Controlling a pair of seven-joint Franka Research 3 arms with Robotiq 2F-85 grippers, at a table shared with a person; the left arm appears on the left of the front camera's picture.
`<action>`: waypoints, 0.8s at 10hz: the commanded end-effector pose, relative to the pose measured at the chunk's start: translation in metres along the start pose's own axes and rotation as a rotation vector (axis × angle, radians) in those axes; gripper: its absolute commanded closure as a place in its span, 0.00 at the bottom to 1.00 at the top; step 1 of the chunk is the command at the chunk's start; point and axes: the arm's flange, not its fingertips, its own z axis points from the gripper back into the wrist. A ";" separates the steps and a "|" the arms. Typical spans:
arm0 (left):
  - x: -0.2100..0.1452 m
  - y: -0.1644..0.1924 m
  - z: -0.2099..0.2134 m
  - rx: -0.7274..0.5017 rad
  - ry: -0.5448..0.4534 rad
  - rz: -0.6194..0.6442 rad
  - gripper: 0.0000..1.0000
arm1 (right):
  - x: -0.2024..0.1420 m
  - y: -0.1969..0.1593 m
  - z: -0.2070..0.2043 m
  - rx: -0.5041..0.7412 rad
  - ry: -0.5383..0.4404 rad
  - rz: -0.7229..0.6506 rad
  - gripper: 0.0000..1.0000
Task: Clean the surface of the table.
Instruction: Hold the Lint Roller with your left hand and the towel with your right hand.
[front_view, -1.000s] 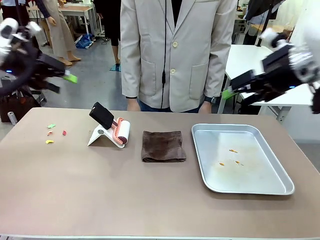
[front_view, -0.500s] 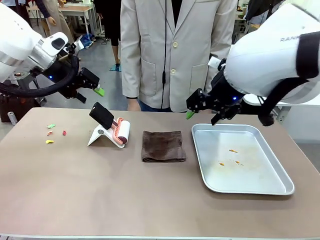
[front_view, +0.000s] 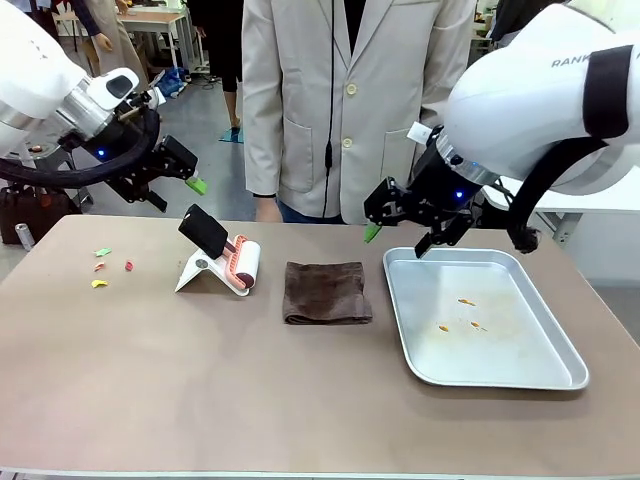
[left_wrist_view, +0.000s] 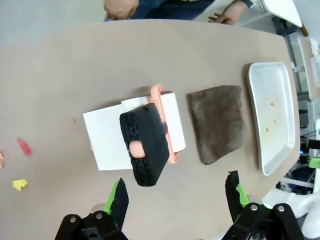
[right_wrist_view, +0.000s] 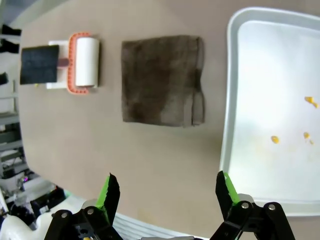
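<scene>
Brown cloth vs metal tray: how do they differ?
The brown cloth is dark, matte and folded; the metal tray is shiny with a raised rim. The cloth is clearly smaller than the tray. The cloth has nothing on it; the tray holds a few orange crumbs. Both are rectangular and lie flat on the table.

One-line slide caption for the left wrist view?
Open left gripper hangs above the lint roller on the table, brown cloth and metal tray alongside.
</scene>
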 end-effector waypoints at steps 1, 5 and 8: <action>0.000 0.000 0.000 -0.009 -0.003 -0.026 0.00 | -0.004 0.004 -0.006 -0.003 0.011 0.012 0.00; 0.000 -0.001 -0.001 0.000 0.003 -0.005 0.00 | -0.001 0.009 -0.006 -0.077 0.021 -0.018 0.00; 0.006 0.026 -0.014 -0.007 0.073 0.077 0.00 | 0.030 0.021 -0.037 -0.082 0.055 -0.052 0.00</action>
